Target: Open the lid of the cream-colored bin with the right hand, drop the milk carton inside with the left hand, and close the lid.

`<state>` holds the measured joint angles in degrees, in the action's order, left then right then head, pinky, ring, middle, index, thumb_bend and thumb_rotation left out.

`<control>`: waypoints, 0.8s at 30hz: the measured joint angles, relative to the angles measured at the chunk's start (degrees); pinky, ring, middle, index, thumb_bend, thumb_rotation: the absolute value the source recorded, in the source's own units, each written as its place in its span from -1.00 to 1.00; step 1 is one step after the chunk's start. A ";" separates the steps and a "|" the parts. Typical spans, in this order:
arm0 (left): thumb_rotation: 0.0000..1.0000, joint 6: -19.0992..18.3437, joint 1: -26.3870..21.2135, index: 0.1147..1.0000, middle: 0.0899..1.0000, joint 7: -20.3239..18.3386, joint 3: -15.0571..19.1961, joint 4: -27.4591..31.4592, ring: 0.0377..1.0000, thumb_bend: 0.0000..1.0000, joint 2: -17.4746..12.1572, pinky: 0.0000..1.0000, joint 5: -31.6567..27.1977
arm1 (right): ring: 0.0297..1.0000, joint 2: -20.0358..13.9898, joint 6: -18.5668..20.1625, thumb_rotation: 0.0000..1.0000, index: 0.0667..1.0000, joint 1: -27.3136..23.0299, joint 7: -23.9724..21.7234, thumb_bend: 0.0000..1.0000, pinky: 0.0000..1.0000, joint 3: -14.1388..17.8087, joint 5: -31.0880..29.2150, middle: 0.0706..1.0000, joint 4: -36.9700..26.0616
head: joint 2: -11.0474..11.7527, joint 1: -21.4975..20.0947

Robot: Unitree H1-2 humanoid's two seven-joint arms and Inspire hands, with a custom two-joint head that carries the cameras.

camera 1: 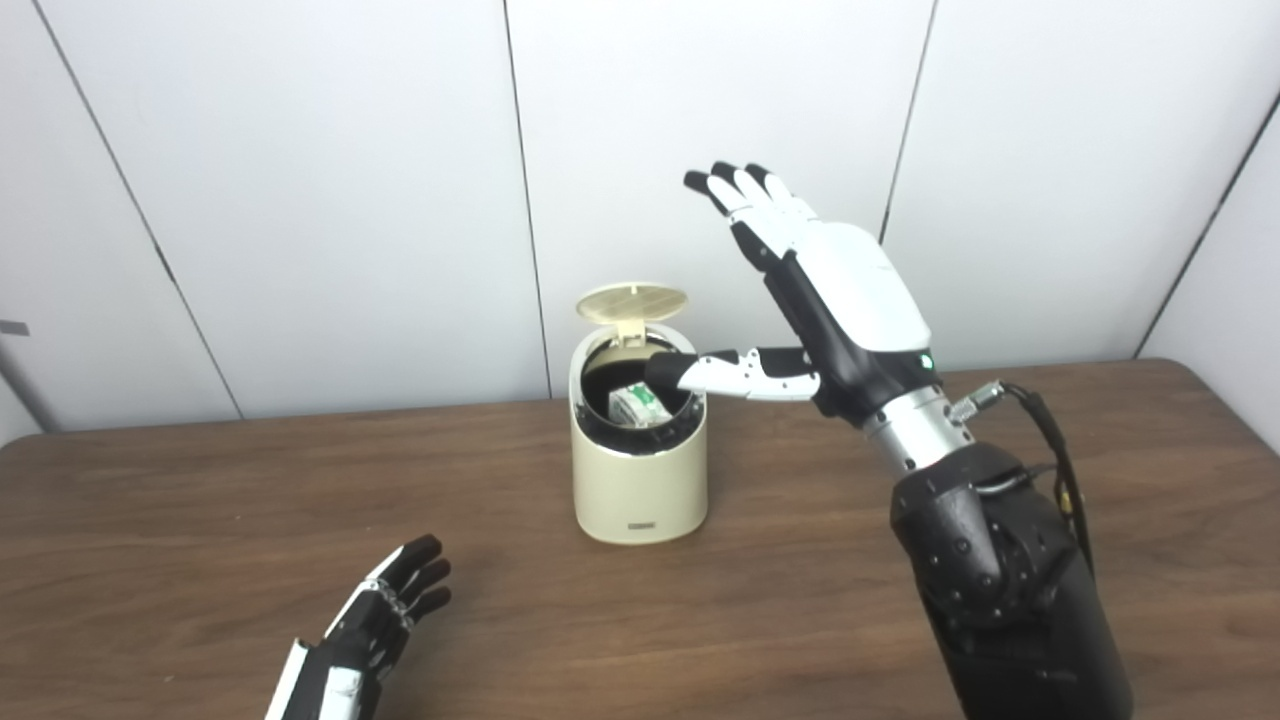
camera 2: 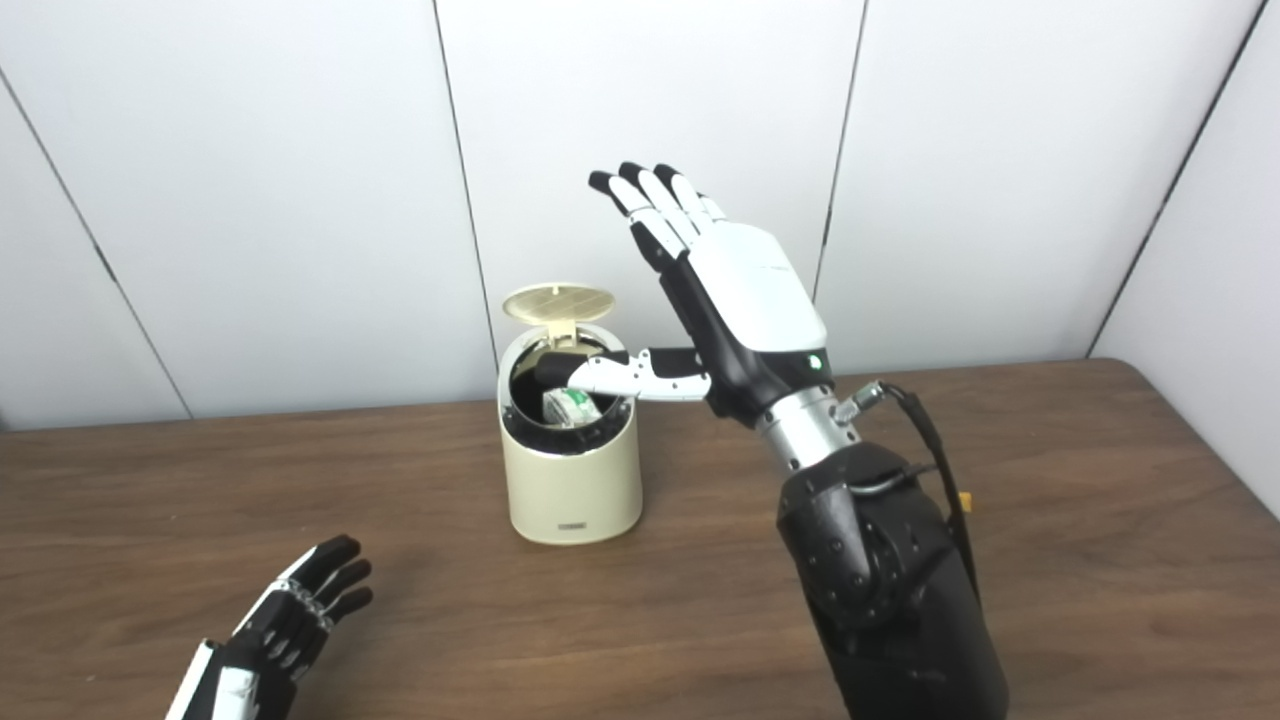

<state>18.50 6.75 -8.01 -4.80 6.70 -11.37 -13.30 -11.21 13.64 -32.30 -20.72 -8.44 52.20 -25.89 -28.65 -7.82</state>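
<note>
The cream-colored bin [camera 1: 640, 480] stands on the wooden table [camera 1: 200, 500] near the back wall. Its round lid [camera 1: 632, 302] is tipped up at the rear, leaving the mouth open. Inside lies the milk carton [camera 1: 638, 405], white with green print. My right hand [camera 1: 830, 290] is raised to the right of the bin, open, its fingers pointing up and its thumb reaching over the bin's rim. Low at the front left, my left hand [camera 1: 385, 610] rests open near the table, holding nothing.
White wall panels [camera 1: 300, 200] rise just behind the bin. The table's right edge [camera 1: 1240, 420] runs near the right arm's forearm [camera 1: 1000, 580], which has a black cable looped beside it.
</note>
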 measured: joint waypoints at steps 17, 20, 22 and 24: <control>0.86 3.04 5.86 0.82 0.86 -1.57 2.67 3.68 0.87 0.11 2.25 0.86 4.42 | 0.92 -2.10 2.66 0.74 0.70 -8.77 -8.41 0.64 0.89 -2.73 -0.57 0.76 11.65 | 0.35 1.32; 0.85 3.62 5.86 0.82 0.85 -1.56 3.00 3.69 0.85 0.15 2.87 0.84 5.11 | 0.92 -2.18 2.67 0.73 0.70 -8.90 -8.07 0.54 0.96 -3.47 -0.51 0.77 12.79 | 0.26 1.67; 0.82 3.69 5.87 0.81 0.85 -1.60 3.02 3.68 0.84 0.20 3.01 0.83 5.76 | 0.91 -1.90 2.60 0.70 0.68 -8.81 -7.22 0.52 0.91 -4.10 -0.51 0.75 12.84 | 0.26 1.76; 0.79 3.74 5.86 0.80 0.84 -1.59 3.09 3.68 0.83 0.24 3.19 0.82 5.98 | 0.90 -1.69 2.43 0.69 0.67 -8.49 -6.40 0.54 0.87 -4.51 -0.56 0.74 13.01 | 0.35 1.76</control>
<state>22.23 12.61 -9.61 -1.71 10.38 -8.18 -7.32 -12.91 16.07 -40.78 -27.12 -12.94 51.64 -12.88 -28.30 -6.06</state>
